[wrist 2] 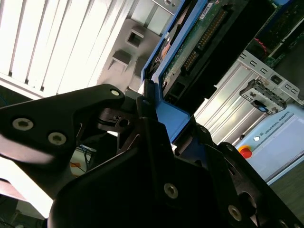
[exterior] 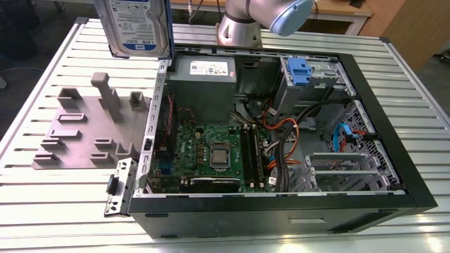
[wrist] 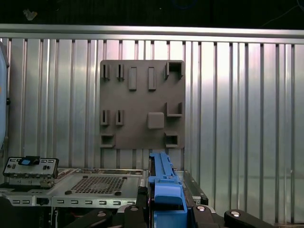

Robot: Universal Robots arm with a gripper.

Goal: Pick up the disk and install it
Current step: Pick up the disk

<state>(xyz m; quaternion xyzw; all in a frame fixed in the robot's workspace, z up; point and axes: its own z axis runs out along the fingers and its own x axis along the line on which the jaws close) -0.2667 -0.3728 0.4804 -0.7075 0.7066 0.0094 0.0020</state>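
The disk [exterior: 137, 26], a silver-grey hard drive with a white-and-blue label in a blue carrier frame, hangs upright in the air at the exterior view's upper left. It is above the table, just outside the open computer case [exterior: 393, 158]. In the second wrist view my gripper [wrist 2: 159, 111] is shut on the carrier's blue edge, and the drive's circuit-board side [wrist 2: 199, 42] faces the camera. In the first wrist view the blue carrier [wrist: 164, 183] stands edge-on between the black fingers [wrist: 204, 211].
The case lies open on the slatted metal table [exterior: 56, 211], showing a motherboard [exterior: 211, 153], a grey power supply [exterior: 202, 79] and a drive cage with a lone blue bracket [exterior: 299, 71]. A grey fixture plate [exterior: 77, 142] lies to the exterior view's left of the case. The arm's base [exterior: 243, 26] stands behind the case.
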